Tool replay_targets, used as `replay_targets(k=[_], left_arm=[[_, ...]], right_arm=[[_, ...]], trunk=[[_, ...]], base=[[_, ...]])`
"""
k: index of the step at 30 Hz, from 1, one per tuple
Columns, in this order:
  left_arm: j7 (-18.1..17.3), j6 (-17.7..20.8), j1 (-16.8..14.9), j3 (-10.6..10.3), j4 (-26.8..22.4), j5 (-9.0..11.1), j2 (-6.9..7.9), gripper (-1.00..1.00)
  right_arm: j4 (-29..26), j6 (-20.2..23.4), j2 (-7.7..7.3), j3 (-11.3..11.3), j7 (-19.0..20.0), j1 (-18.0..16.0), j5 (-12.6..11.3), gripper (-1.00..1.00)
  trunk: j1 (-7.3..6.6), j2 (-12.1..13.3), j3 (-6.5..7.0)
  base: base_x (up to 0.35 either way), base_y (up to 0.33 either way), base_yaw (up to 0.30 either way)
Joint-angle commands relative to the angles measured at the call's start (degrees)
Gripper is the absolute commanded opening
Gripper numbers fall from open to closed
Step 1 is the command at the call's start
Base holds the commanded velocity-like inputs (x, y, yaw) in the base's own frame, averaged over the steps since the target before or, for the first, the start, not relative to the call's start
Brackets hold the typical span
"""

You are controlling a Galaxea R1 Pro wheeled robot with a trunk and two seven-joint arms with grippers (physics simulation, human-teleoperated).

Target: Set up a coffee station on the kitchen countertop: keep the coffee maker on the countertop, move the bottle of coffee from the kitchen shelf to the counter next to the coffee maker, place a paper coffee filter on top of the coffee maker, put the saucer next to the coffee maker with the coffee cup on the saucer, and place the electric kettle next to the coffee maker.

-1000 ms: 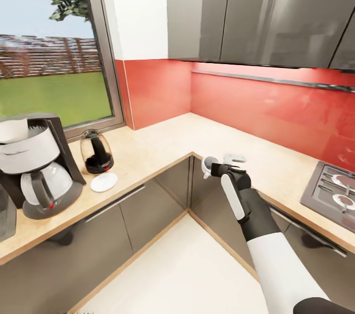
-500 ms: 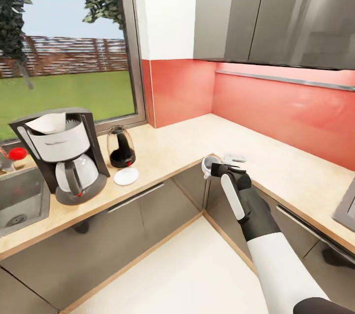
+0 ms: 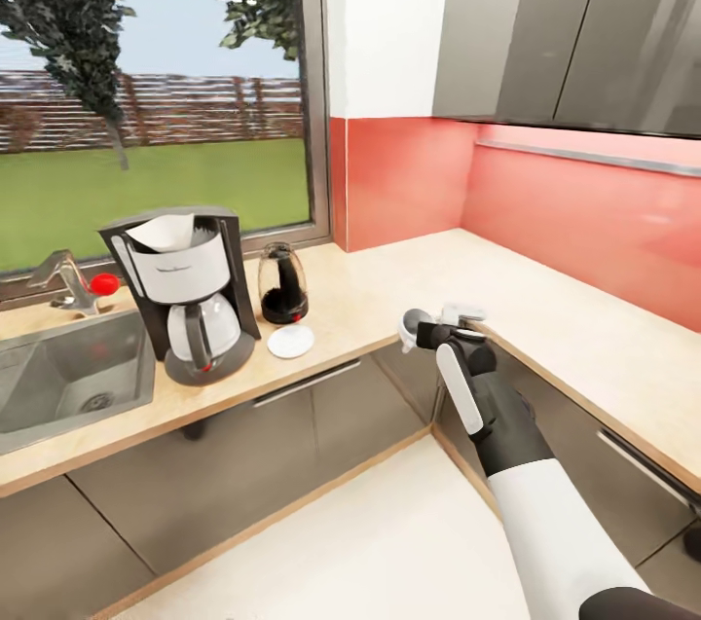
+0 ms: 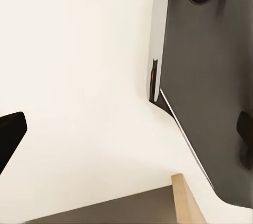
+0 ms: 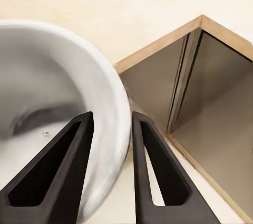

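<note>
The right end effector (image 3: pixel 421 329) grips the coffee cup (image 3: pixel 411 326) by its wall: in the right wrist view one finger (image 5: pixel 58 174) sits inside the bowl and the other outside, pinching the white rim (image 5: pixel 113 129) between them. It hangs over the inner corner of the table (image 3: pixel 389 294), above the cabinet fronts.

The saucer (image 3: pixel 290 341) lies on the table well off to the end effector's left and slightly ahead, just in front of the electric kettle and just beside the coffee maker (image 3: pixel 190 299), whose top already carries a paper coffee filter (image 3: pixel 167 231).

The step in hand looks like carrying the cup to the saucer. To do it well, keep the cup level during the sweep left, so the thin-wall pinch does not let it swing. Approach from above, not sideways, since the kettle stands close behind the saucer and could be knocked. Centre the cup over the saucer, lower until the base rests, then release and lift straight up so the inner finger clears the rim.

The left end effector (image 4: pixel 126 129) points at pale floor beside the robot's base, fingertips spread wide and holding nothing.
</note>
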Motion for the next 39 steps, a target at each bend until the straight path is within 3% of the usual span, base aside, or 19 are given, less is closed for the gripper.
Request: replay_targets(k=[1, 8, 25, 39], left_arm=[[-0.19, -0.20, -0.05, -0.50, 0.07, 0.59, 0.02, 1.00], [-0.19, -0.18, -0.05, -0.53, 0.07, 0.59, 0.02, 1.00], [-0.19, -0.20, -0.04, -0.53, 0.07, 0.59, 0.02, 1.00], [-0.19, -0.20, -0.04, -0.50, 0.07, 0.59, 0.02, 1.00]], right_arm=[[-0.07, 0.09, -0.02, 0.07, -0.49, -0.05, -0.68, -1.00], [-0.10, 0.09, -0.02, 0.07, -0.50, -0.05, -0.67, -1.00], [-0.16, 0.09, -0.02, 0.09, -0.50, -0.05, -0.71, -1.00], [-0.16, 0.09, 0.07, 0.16, -0.51, -0.05, -0.73, -1.00]], trunk=[[0.03, -0.12, -0.11], [0.03, -0.12, 0.08], [0.03, -0.12, 0.10], [0.03, -0.12, 0.42]], base=[[0.000, 0.000, 0.276], [0.000, 0.000, 0.213], [0.000, 0.000, 0.012], [0.000, 0.000, 0.246]])
